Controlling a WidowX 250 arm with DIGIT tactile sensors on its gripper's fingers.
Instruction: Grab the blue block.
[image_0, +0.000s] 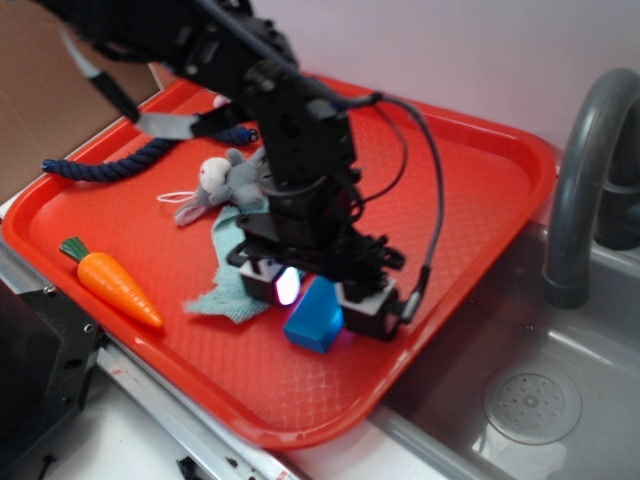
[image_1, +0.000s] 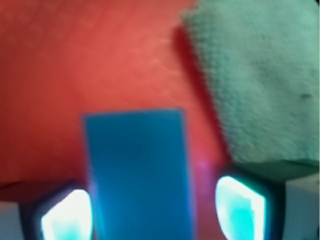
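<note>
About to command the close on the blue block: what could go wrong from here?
The blue block sits off-centre between the gripper's fingers, nearer one; closing may push or twist it. The teal cloth lies right beside one finger and could snag. The block sits fairly near the red tray's front rim.
</note>
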